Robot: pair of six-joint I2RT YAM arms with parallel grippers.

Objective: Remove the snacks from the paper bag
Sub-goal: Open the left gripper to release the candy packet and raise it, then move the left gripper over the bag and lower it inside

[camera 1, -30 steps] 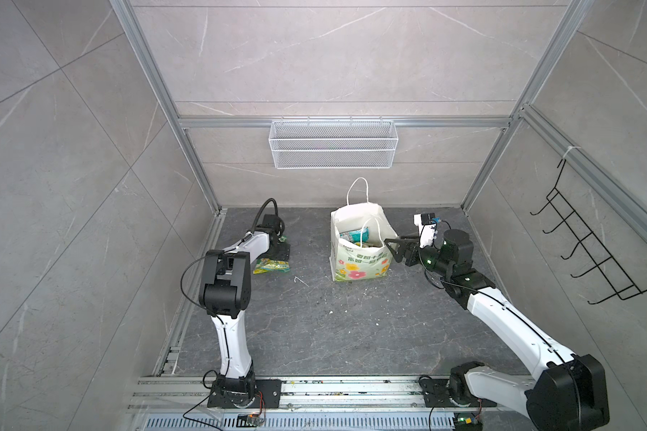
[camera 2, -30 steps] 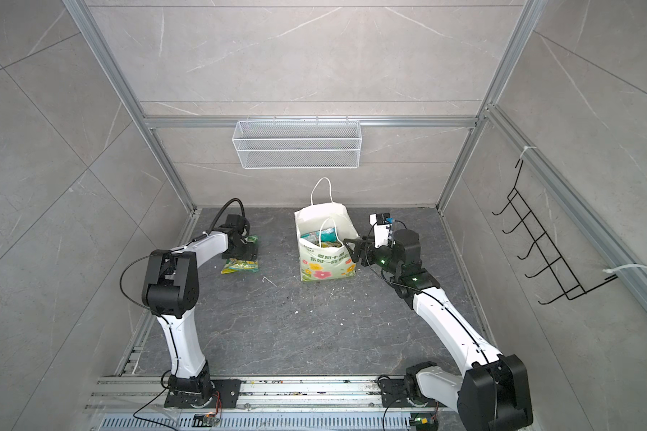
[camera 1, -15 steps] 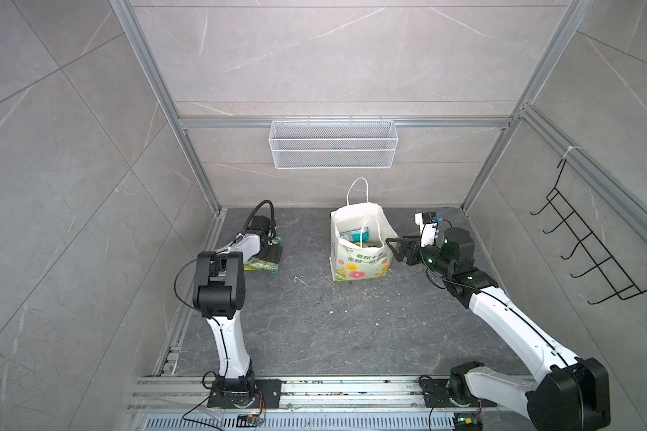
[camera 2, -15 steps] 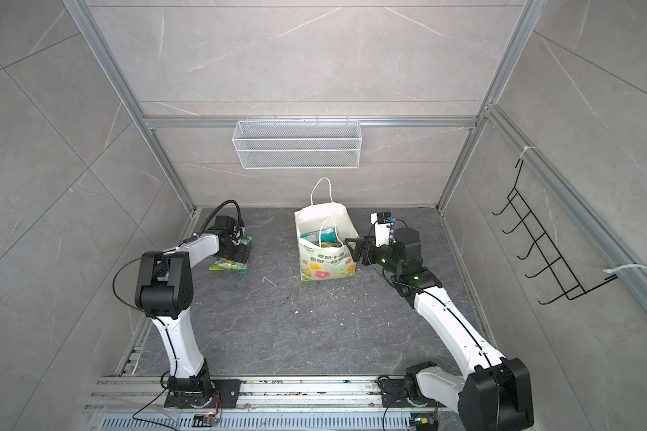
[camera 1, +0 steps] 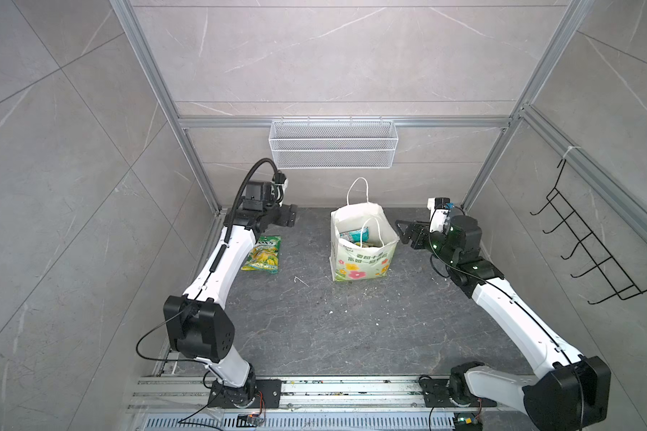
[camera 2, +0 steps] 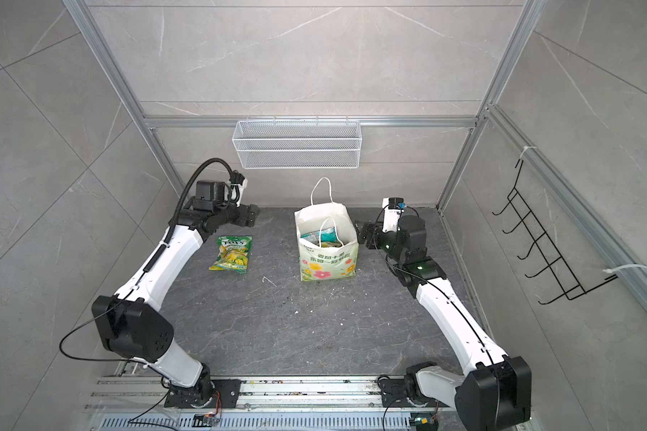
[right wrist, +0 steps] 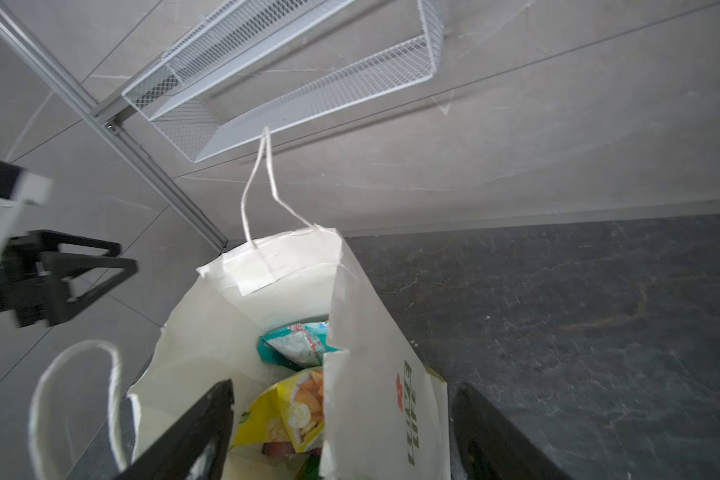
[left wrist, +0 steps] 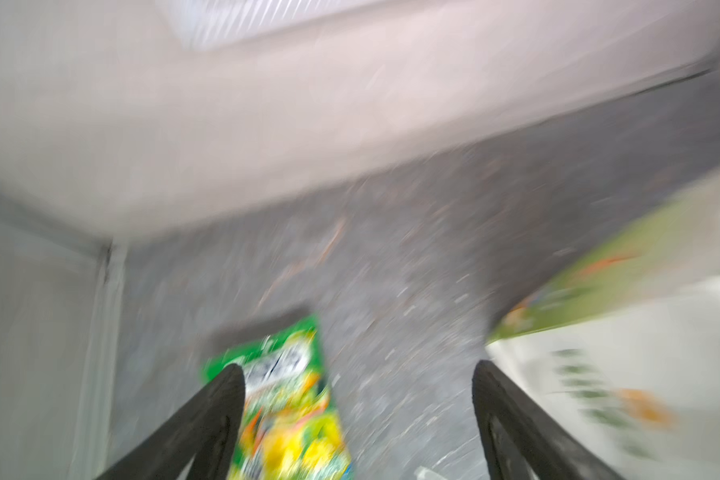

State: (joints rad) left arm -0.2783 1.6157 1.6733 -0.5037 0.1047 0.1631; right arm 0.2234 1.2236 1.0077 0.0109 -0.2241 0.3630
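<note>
Front: aluminium base rail point(camera 1: 352, 388) with both arm bases bolted on. Dark grey stone-pattern floor point(camera 1: 314, 328), white crumbs scattered over it. Flat glossy green-yellow FOX'S snack packet point(camera 1: 264, 255) point(camera 2: 233, 253) lies on the floor on the left, out of the bag, just beside the left forearm. White paper carrier bag with flower print and cord handles point(camera 1: 363, 261) point(camera 2: 327, 263) stands upright mid-floor, mouth open. Inside it: teal snack packet point(right wrist: 296, 340), yellow snack packet point(right wrist: 292, 411) beside it, more packets underneath, partly hidden. Right gripper point(camera 1: 402, 229) point(right wrist: 344, 386) at the bag's right rim, fingers spread wide; in the right wrist view the LOVE LIFE side wall sits between them, not pinched, nothing held. Left gripper point(camera 1: 290, 216) point(left wrist: 358, 370) past the green-yellow packet's far end, above the floor, fingers spread, empty; left wrist view blurred. Back wall: white wire mesh basket point(camera 1: 333, 149). Right wall: black wire hook rack point(camera 1: 594, 253)
</note>
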